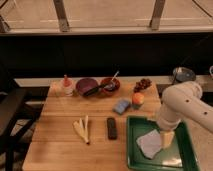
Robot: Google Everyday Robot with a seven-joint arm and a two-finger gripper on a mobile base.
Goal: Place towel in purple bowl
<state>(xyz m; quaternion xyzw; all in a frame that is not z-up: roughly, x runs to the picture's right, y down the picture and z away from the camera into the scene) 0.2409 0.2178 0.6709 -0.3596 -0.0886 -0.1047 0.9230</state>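
Observation:
The towel [150, 143], a thin pale grey-lavender square cloth, lies flat in the green tray [181, 155] at the front right of the wooden table. The purple bowl [86, 86] stands at the back of the table, left of centre. My gripper [166, 138] hangs from the white arm [186, 103] over the tray, just right of the towel and at its edge.
A reddish-brown bowl with a light-handled utensil [110, 85] stands right of the purple bowl. A small bottle [65, 85], a blue folded pad [121, 106], an orange object [138, 100], dark grapes [143, 84], a black bar [112, 128] and pale sticks [82, 128] lie on the table.

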